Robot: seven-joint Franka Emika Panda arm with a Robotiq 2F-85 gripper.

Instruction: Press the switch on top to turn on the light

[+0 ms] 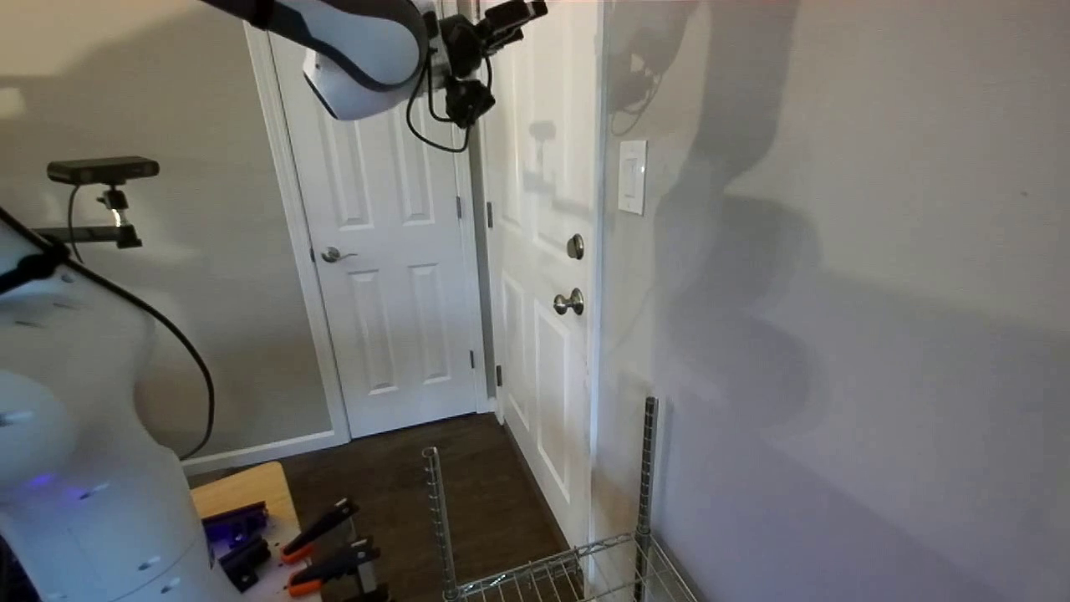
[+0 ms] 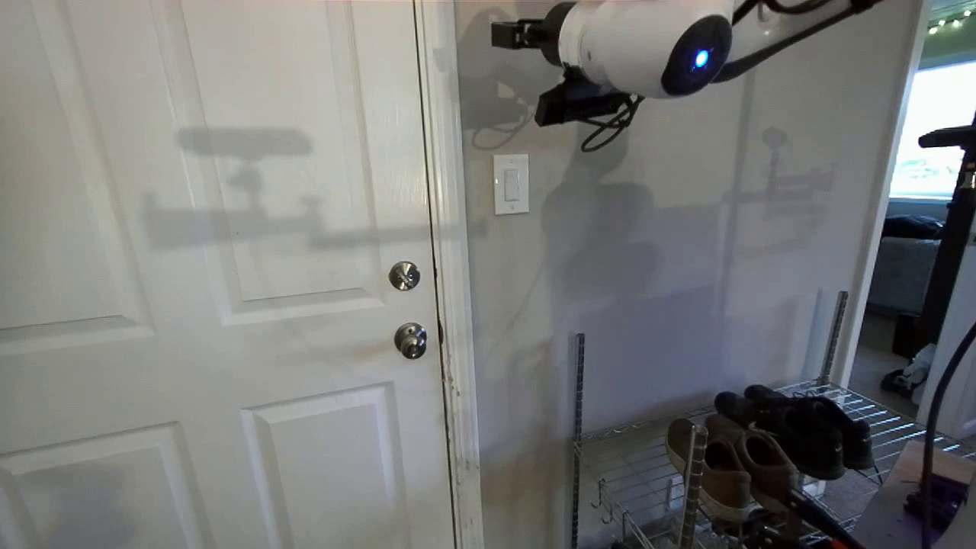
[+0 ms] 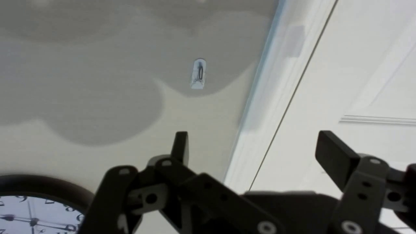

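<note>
The switch [image 1: 633,177] is a small white upright plate with a rocker, fixed to the wall beside the door frame. It also shows in an exterior view [image 2: 512,184]. My gripper [image 3: 255,148] is open, with nothing between its black fingers. In both exterior views the gripper [image 1: 525,22] is higher in the picture than the switch and apart from it. The gripper's fingers [image 2: 506,34] point toward the left in the second, above the plate. The switch is out of view in the wrist view.
A white door [image 2: 305,305] with a knob [image 2: 411,341] and deadbolt is left of the switch. A wire rack [image 2: 633,465] holds shoes below. The wrist view shows a small wall hook [image 3: 198,74] and a round clock [image 3: 39,208]. A camera [image 1: 103,170] stands near the arm base.
</note>
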